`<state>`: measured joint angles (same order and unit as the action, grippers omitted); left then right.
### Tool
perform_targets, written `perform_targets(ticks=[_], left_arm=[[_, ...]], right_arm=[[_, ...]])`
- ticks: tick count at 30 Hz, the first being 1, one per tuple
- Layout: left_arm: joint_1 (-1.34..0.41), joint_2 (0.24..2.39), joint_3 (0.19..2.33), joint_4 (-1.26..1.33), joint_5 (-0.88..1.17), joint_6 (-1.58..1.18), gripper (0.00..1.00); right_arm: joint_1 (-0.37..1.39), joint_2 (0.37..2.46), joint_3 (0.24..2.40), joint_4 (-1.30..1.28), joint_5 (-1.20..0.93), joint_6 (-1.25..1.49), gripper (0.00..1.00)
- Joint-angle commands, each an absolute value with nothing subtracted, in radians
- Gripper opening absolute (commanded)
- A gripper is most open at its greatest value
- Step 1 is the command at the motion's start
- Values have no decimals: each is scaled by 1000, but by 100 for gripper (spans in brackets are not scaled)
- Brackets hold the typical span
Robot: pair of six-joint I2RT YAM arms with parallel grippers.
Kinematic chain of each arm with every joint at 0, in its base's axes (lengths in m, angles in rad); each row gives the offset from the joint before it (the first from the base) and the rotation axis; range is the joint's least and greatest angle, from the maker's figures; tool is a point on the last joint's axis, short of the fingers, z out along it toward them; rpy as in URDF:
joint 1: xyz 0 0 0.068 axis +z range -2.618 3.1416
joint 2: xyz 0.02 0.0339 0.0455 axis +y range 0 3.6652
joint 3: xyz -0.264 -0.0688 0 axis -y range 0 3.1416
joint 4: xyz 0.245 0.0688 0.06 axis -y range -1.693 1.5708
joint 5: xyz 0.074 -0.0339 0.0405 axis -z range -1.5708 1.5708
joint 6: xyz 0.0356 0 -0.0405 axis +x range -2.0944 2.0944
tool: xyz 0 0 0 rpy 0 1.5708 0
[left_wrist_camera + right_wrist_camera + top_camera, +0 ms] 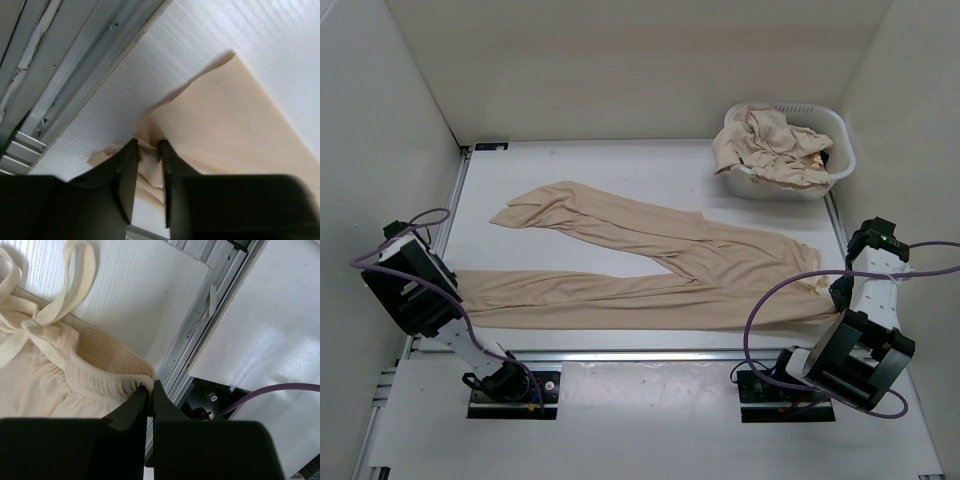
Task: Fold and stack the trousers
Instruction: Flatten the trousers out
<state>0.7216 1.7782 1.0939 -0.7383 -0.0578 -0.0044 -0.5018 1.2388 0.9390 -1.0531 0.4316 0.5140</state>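
At the table's point(580, 160) left edge my left gripper point(450, 290) point(148, 145) is pinched narrow on the cuff point(150, 150) of the near leg of the trousers point(720, 265) point(235, 115). A bunched fold of tan fabric sits squeezed between its two dark fingers point(127, 165), close to the aluminium rail point(85, 65) along that edge of the table. From there the pair lies spread flat and nearly spans the table. The near leg runs straight along the table's front edge, and the far leg point(580, 210) angles off toward the table's far left, its cuff resting on the white surface well apart from my left gripper. The two legs meet right of the table's middle. In the table's far right corner stands a white slotted laundry basket point(840, 150), with more tan trousers point(770, 145) heaped loosely inside and spilling over its near rim. At the table's right edge my right gripper point(832, 292) point(150, 387) is closed almost fully on the corner of the ribbed elastic waistband point(100, 375). The fabric is clamped thin between its fingertips, right at the lip of the table where the rail point(200, 325) runs. The cream drawstring point(35, 325) is tied in a bow and lies on the table just beyond the waistband, one loop trailing across the bare white surface. A purple cable point(280, 390) crosses below the table's edge.
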Motion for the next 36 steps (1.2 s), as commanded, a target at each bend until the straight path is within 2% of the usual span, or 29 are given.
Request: perform_targets(ticks=[1,3,7,13,16,22,25,29,32,35,36], left_arm=[[726,1761,1074,-693,-75,0,27],[716,1715,1063,-693,-84,0,20],[716,1623,1054,-693,-110,0,25],[716,1503,1054,-704,-141,0,25],[716,1473,1065,-713,-130,0,14],[716,1491,1085,-759,-106,0,14],[716,1599,1085,-769,-140,0,26],[707,1657,1085,-758,-110,0,49],[707,1698,1085,-727,-129,0,52],[707,1720,1094,-727,-129,0,52],[707,1720,1094,-727,-129,0,49]], right_arm=[[-505,1233,979,-1035,454,505,0],[-505,1233,979,-1035,445,505,0],[-505,1224,979,-1035,445,505,0],[-505,1224,988,-1035,433,505,0],[-505,1224,988,-1035,433,505,0],[-505,1204,979,-1026,422,495,0],[-505,1195,969,-1026,413,495,0],[-505,1177,960,-1017,413,495,0],[-505,1167,951,-1017,413,486,0],[-505,1167,951,-1017,413,486,0],[-505,1167,951,-1017,413,486,0]])
